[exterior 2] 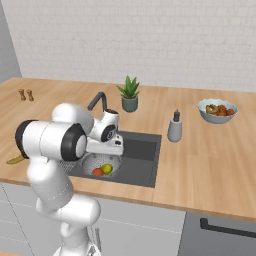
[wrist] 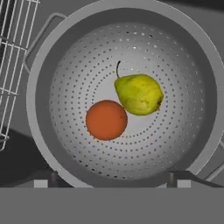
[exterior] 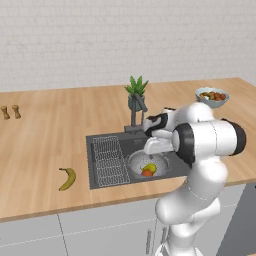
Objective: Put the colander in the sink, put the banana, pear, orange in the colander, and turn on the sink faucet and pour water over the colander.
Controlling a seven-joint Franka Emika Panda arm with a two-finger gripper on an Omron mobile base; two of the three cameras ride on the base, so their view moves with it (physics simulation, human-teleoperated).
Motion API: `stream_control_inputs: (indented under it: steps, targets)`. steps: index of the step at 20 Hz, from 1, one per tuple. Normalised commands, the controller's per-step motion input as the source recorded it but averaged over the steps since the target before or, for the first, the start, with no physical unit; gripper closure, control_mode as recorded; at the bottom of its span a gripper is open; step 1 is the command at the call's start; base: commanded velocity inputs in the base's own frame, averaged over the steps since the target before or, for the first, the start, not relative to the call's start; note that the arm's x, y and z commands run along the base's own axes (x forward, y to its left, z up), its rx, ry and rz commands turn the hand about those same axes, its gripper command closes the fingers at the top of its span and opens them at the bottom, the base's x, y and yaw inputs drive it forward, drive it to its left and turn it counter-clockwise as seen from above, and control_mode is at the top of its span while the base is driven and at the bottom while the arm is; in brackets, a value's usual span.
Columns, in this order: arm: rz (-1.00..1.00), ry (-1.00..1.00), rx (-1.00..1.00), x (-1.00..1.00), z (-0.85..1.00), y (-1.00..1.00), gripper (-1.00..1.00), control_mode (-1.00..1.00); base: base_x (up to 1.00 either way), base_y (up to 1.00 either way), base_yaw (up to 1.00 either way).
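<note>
The colander [wrist: 127, 94] sits in the sink [exterior: 100, 182], just right of the wire rack [exterior: 107, 160], and already holds the pear [wrist: 139, 93] and the orange [wrist: 106, 120], which lie touching each other near its middle. The gripper [wrist: 114, 178] hangs directly above them with its jaws spread wide and nothing between them — the two dark tips stand near opposite sides of the colander's rim in the hand view.

What is left to fetch is the banana [exterior: 68, 178], lying flat on the wooden counter [exterior: 45, 145] to the left of the sink, well apart from the colander. It is probably light and fairly soft, with a smooth skin that could slip; a hard squeeze would likely bruise it. Its curve suggests closing across the thick middle, jaws square to its length, rather than at the tapering dark tips. It lies low on the counter, so the fingers will have to come close to the wood.

Between banana and colander lies the wire rack, to be passed over. Behind the basin rise the sink faucet [exterior 2: 97, 100] and a spiky potted plant [exterior: 136, 92], near enough to the arm's wrist to mind. A soap dispenser [exterior 2: 174, 128] and a pale blue fruit bowl [exterior 2: 217, 111] stand to the right, two small shakers [exterior: 10, 112] far to the left — all seemingly out of the way.
</note>
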Motion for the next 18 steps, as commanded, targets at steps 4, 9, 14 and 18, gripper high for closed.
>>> stream_control_inputs:
  steps: [4,9,14,18]
  targets:
    - [-0.11,-0.04,-0.02,-0.48,0.47,0.00,-1.00,-1.00,0.00,0.00,0.00]
    - [-0.08,0.00,0.00,-0.58,0.46,0.01,-1.00,-1.00,0.00,0.00,0.00]
    - [-0.11,0.00,0.00,-0.78,0.28,0.18,-1.00,-1.00,0.00,0.00,0.00]
    - [-0.10,0.00,0.00,-0.61,0.38,0.39,-1.00,-1.00,0.00,0.00,0.00]
